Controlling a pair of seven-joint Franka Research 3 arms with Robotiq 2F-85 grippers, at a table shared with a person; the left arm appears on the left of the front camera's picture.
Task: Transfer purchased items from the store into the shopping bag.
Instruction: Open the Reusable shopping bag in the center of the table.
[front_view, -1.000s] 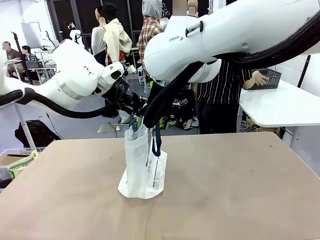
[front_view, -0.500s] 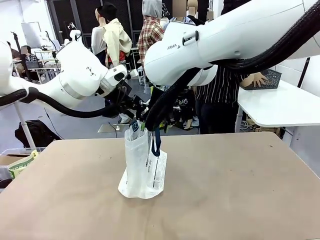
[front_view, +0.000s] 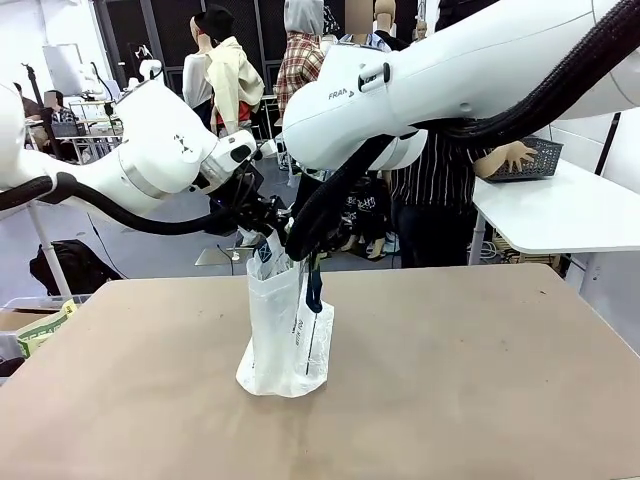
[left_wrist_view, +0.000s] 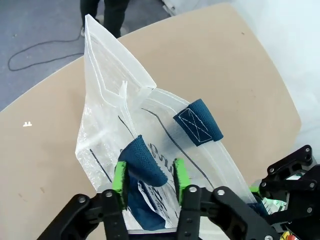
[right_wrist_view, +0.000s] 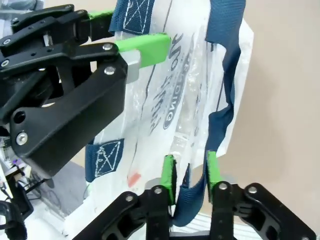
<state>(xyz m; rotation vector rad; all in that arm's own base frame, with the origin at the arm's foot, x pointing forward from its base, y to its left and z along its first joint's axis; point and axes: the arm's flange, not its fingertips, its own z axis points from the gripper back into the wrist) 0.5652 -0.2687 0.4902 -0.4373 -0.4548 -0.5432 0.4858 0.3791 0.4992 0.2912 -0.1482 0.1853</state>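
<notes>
As bare table (front_view: 480, 380) rings the shopping bag (front_view: 275, 330), left claw (left_wrist_view: 149, 175) and right claw (right_wrist_view: 189, 172) are open around its handles (left_wrist_view: 197, 121).

The shopping bag (front_view: 280, 340) is translucent white with navy handles (left_wrist_view: 197, 121), dark script lettering (right_wrist_view: 170, 100) and a red mark (right_wrist_view: 132, 178); the left gripper (left_wrist_view: 149, 172) is black, its pads (left_wrist_view: 120, 176) green

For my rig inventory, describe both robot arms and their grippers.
The left arm and right arm are glossy white, rounded, with black ribbed cable hoses alongside. The left gripper and right gripper are black, angular, with green pads.
</notes>
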